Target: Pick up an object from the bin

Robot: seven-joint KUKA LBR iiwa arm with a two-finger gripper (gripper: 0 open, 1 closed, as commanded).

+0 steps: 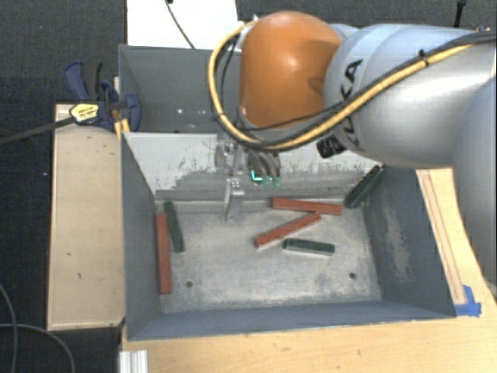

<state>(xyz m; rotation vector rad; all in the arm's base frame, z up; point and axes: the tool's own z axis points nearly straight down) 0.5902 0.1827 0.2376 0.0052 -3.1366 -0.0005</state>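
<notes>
1. The gripper [233, 196] hangs low by the back wall of the grey metal bin [256, 301], over bare floor; I cannot tell whether it is released or clenched.
2. Nearest it, a flat red stick [305, 205] lies along the back wall.

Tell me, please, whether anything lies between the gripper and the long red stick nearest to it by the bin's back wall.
Nothing visible does. The gripper hangs by the grey metal bin at its back wall, and the long red stick lies beside it toward the view's right, with only bare bin floor between them.
</notes>
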